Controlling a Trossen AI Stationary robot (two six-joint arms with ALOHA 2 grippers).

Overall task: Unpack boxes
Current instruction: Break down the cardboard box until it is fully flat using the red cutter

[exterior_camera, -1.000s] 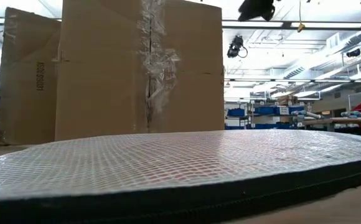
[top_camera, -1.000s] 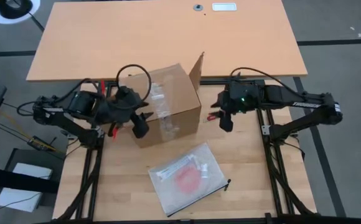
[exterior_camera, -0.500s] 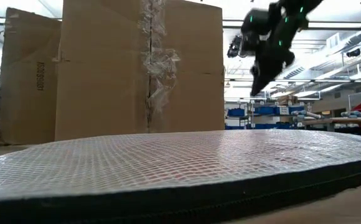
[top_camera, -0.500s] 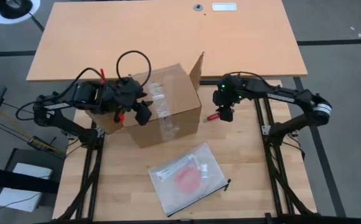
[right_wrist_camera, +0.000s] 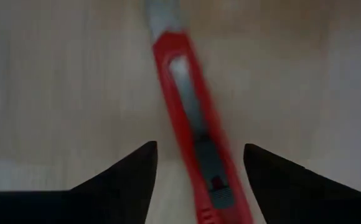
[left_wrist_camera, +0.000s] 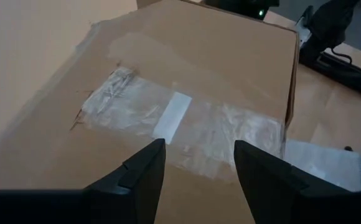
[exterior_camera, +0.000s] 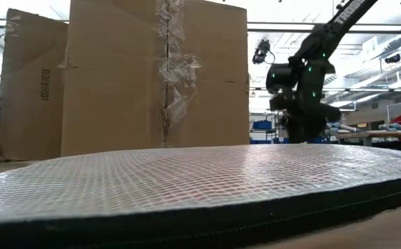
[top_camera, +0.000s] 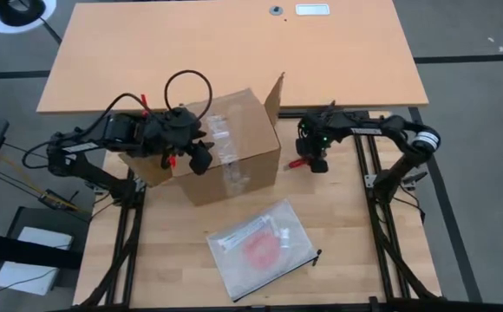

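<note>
Even, bright overhead light is falling across the counter [top_camera: 234, 52] in the high view, casting only soft, short shadows beside the carton [top_camera: 225, 147]. In the low view, ceiling strip lights are glowing in the room behind, and the plastic bag [exterior_camera: 187, 180] close to the lens is looming large and blurring at its near edge. Clear tape [left_wrist_camera: 180, 124] is catching a pale sheen in the left wrist view. The red box cutter [right_wrist_camera: 190, 137] is showing smeared and out of focus in the right wrist view.

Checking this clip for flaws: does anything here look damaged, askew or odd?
The cardboard box has crumpled, wrinkled clear tape along its seam, and one flap sticks up. The red box cutter lies flat beside it. Nothing is spilled.
</note>
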